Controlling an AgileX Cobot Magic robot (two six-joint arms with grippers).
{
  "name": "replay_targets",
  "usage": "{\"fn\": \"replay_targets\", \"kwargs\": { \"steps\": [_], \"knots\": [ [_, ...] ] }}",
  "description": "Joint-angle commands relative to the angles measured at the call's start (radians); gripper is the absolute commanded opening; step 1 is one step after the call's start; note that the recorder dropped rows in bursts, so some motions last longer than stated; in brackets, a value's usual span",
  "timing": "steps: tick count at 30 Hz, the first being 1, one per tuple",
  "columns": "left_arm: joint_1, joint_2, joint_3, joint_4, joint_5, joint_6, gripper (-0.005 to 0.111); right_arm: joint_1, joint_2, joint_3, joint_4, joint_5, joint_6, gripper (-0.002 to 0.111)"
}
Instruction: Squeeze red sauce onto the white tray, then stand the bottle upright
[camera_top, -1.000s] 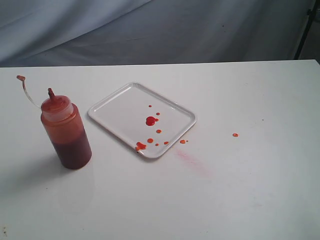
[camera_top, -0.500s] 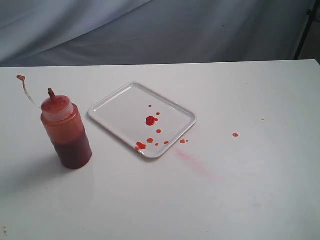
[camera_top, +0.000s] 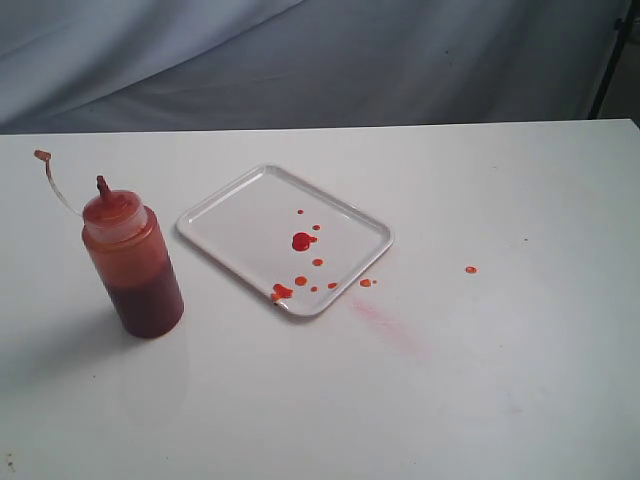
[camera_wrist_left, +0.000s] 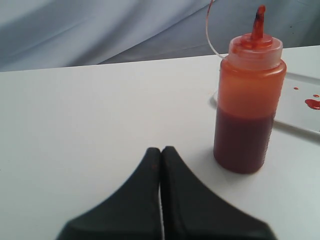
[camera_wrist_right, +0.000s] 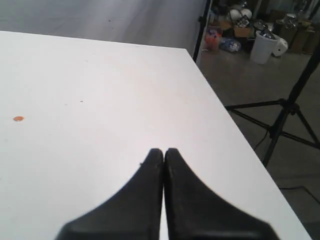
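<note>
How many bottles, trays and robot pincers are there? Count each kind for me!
bottle: 1
white tray: 1
pincers: 2, the left pincer and the right pincer
Total: 4

The translucent red plastic squeeze bottle (camera_top: 135, 280) stood at frame left; the shallow white rectangular tray (camera_top: 240, 220), bearing glossy red sauce drops (camera_top: 301, 241), lay mid-frame.
</note>
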Motion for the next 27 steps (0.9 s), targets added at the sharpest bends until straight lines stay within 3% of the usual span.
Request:
{"fn": "replay_targets", "kwargs": {
  "steps": [1, 5, 27],
  "knots": [
    [-0.003, -0.004, 0.004, -0.008, -0.014, -0.002, 0.000, 0.092, -0.009, 0.003, 0.021, 0.003, -0.010, 0.000],
    [-0.003, -0.004, 0.004, -0.008, -0.014, -0.002, 0.000, 0.142, -0.023, 0.003, 0.025, 0.003, -0.008, 0.000],
    [-0.003, -0.004, 0.004, -0.008, -0.014, -0.002, 0.000, 0.175, -0.036, 0.003, 0.055, 0.009, 0.020, 0.000]
  ]
}}
